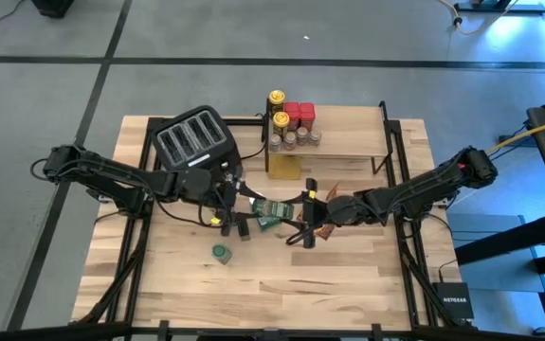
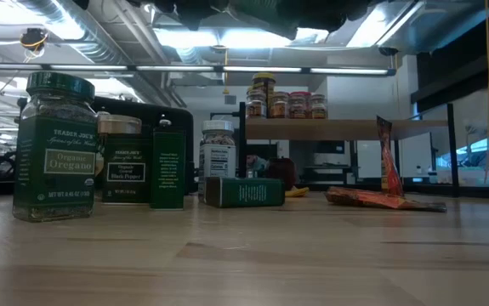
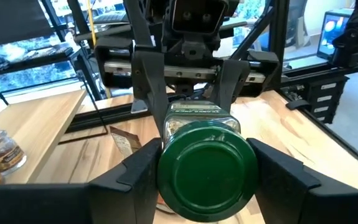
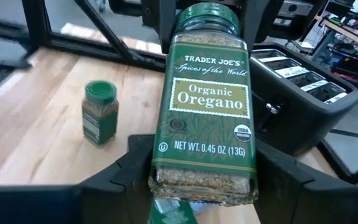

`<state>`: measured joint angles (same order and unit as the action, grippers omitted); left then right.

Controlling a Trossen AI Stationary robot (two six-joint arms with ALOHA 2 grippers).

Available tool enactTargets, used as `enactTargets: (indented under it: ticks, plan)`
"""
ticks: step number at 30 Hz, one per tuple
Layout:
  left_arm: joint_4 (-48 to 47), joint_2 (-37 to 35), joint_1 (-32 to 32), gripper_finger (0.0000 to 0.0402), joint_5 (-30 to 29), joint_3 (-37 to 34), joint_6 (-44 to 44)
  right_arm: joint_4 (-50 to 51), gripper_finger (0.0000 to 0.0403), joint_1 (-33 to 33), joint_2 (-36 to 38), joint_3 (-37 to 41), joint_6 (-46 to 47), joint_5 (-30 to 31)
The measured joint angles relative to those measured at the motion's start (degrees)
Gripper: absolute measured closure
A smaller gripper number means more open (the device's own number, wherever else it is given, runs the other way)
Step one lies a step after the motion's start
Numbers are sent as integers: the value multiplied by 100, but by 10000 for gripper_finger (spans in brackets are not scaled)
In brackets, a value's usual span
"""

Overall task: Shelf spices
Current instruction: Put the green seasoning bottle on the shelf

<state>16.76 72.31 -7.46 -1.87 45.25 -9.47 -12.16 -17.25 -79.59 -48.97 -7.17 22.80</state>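
A Trader Joe's oregano jar (image 4: pixel 207 106) with a green lid (image 3: pixel 207 168) lies level in the air over the table's middle, between my two grippers. My left gripper (image 3: pixel 207 180) is at its lid end. My right gripper (image 4: pixel 203 186) is at its base end; both are shut on it. In the high view the jar (image 1: pixel 272 210) shows between the two arms. A second green-lidded jar (image 1: pixel 221 252) stands on the table nearer the front edge. The shelf (image 1: pixel 348 133) carries yellow-lidded jars (image 1: pixel 279 109), red-lidded tins (image 1: pixel 300 114) and small jars (image 1: pixel 296 140). My left gripper pinches the jar's green lid (image 3: pixel 166 168) between its two fingers, coming level from the table's left, in line with the jar. The jar is clear of the table. My right gripper pinches the jar's base end (image 4: pixel 160 177) between its two fingers, coming level from the table's right, also in line with the jar. The label faces up toward its camera.
The black toaster (image 1: pixel 194 140) stands at the far left. Foil packets (image 1: pixel 315 227) and a flat green box (image 2: pixel 244 191) lie under the grippers. A pepper jar (image 2: pixel 125 161), a tall green box (image 2: pixel 167 170) and a white-lidded jar (image 2: pixel 218 157) stand nearby. Bare wood lies along the near edge.
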Motion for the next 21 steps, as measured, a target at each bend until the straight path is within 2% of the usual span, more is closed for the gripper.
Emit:
enactTargets:
  ticks: [4,8,14,21]
  plan:
    - [-290,3,7,199,-41,114,-2,1064,191,-189,340,-452,55,202]
    - [-657,5,-22,200,-17,355,67,1698,191,-393,549,-821,253,219]
    - [-987,11,-147,202,-47,573,43,1778,191,-511,498,-862,263,315]
    - [-1210,8,-160,204,-173,621,-89,1770,191,-408,72,-864,268,437]
